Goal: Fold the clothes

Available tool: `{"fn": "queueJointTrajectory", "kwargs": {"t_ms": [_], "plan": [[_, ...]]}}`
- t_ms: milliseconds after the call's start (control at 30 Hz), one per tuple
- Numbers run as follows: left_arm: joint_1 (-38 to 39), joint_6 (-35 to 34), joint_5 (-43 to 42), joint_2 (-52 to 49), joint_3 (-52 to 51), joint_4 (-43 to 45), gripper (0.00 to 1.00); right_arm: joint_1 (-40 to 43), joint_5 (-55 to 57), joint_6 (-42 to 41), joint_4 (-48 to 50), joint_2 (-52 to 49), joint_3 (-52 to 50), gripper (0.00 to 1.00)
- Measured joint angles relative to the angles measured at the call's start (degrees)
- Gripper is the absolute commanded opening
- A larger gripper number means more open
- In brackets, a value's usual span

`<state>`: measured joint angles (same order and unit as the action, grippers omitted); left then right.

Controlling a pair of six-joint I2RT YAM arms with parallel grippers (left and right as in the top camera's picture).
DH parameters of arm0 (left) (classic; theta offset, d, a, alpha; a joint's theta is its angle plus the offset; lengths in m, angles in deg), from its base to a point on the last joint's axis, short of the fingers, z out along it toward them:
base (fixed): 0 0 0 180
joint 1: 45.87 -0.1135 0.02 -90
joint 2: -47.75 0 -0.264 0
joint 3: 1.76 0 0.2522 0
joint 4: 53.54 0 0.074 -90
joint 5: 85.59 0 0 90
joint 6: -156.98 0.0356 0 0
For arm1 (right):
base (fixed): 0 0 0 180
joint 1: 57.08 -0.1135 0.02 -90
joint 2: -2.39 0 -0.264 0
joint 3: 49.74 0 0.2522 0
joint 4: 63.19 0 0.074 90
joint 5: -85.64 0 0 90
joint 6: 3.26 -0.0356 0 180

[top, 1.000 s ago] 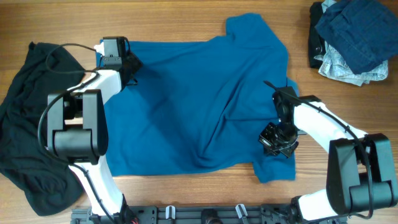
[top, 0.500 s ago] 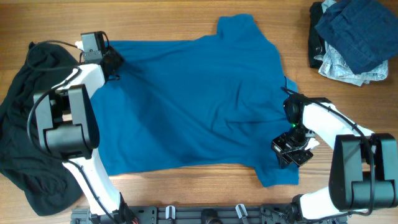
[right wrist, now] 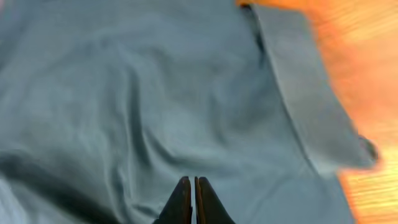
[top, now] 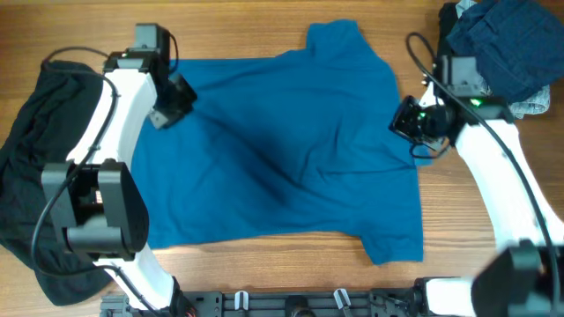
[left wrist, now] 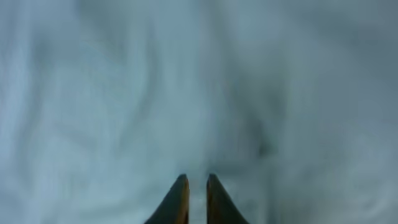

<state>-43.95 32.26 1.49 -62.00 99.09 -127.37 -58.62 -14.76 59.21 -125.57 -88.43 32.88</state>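
Observation:
The teal-blue shirt (top: 282,150) lies spread out over the middle of the table, with soft creases and one sleeve (top: 339,40) pointing to the far edge. My left gripper (top: 163,113) hovers over the shirt's upper left part. In the blurred left wrist view its fingers (left wrist: 195,179) are shut to a thin slit and hold nothing above the teal cloth (left wrist: 186,81). My right gripper (top: 404,121) is over the shirt's right edge. It is shut and empty (right wrist: 191,180) above the cloth (right wrist: 155,93). The black garment (top: 26,176) lies crumpled at the left.
A heap of navy and pale-denim clothes (top: 493,53) sits at the far right corner, just behind my right arm. Bare wooden table (top: 476,238) shows right of the shirt and along the near edge, and also in the right wrist view (right wrist: 360,56).
My left gripper has left the shirt's far left corner and risen above the shirt. My right arm has swung from the lower right hem up to the right edge. The shirt lies flatter.

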Motion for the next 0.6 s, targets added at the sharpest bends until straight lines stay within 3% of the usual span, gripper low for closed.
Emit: {"fn": "queueJointTrajectory", "kwargs": {"t_ms": [100, 200, 400, 600], "plan": [[1.5, -1.7, -1.7, -1.0, -6.1, -1.1, 0.04, 0.0, -2.8, 2.7, 6.2, -12.3, 0.0, 0.04], [1.9, -2.3, -2.9, -2.1, -9.7, 0.3, 0.04, 0.0, -3.8, 3.9, 11.5, -18.3, -0.3, 0.04], [2.9, -2.7, -4.9, -1.8, -18.2, 6.3, 0.05, 1.0, 0.2, 4.5, 16.1, -18.9, -0.3, 0.04], [0.6, -2.8, -7.8, -0.7, -20.0, 8.3, 0.07, 6.7, 6.7, 5.0, 16.2, -19.3, -0.3, 0.04]]}}
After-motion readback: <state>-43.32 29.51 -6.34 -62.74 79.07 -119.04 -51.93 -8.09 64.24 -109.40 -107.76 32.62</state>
